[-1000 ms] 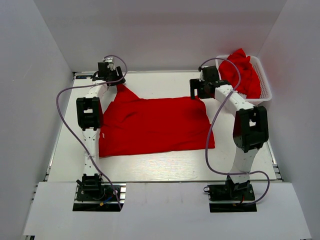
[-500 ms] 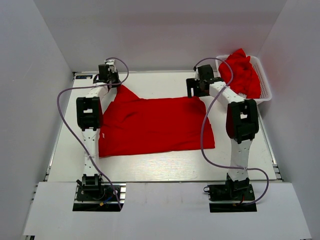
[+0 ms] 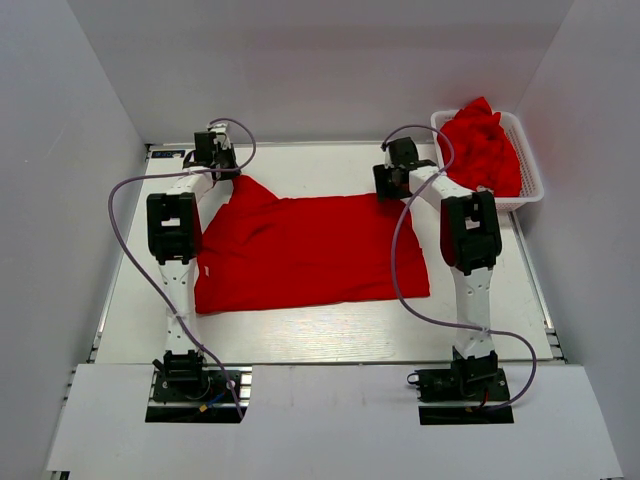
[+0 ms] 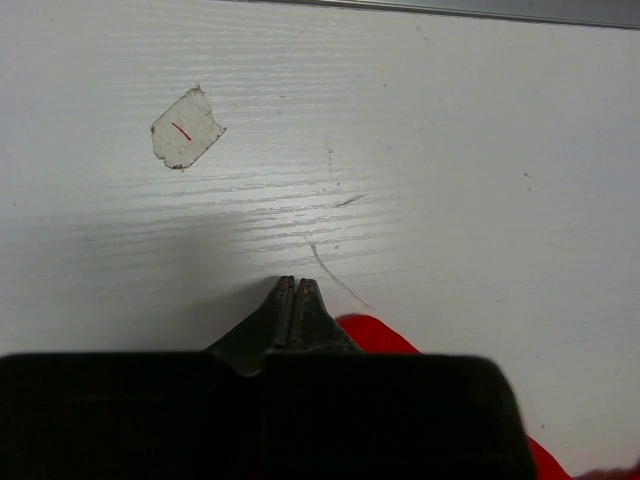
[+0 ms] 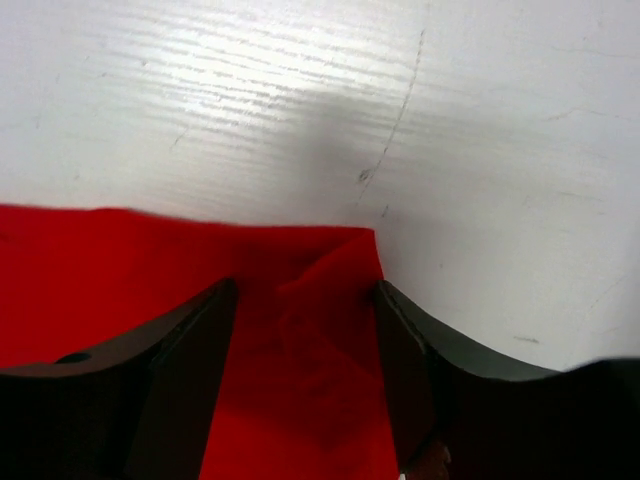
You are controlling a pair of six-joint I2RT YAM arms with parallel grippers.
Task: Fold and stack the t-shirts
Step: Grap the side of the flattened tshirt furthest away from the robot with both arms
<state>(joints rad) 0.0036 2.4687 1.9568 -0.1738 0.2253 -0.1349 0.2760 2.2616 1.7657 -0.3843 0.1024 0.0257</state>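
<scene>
White table (image 3: 300,338) under spread red t-shirt (image 3: 310,250)

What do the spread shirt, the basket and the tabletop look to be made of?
The spread shirt looks like soft matte red knit, likely cotton: it creases and bunches. The basket seems white moulded plastic, its walls slotted. The tabletop is white board with faint wood grain and scratches, probably laminate.

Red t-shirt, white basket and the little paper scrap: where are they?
flat red cloth t-shirt (image 3: 310,250), top view, middle of its spread body
white plastic mesh basket (image 3: 531,160), top view, right rim
small torn white paper scrap (image 4: 187,140), left wrist view, its centre
</scene>
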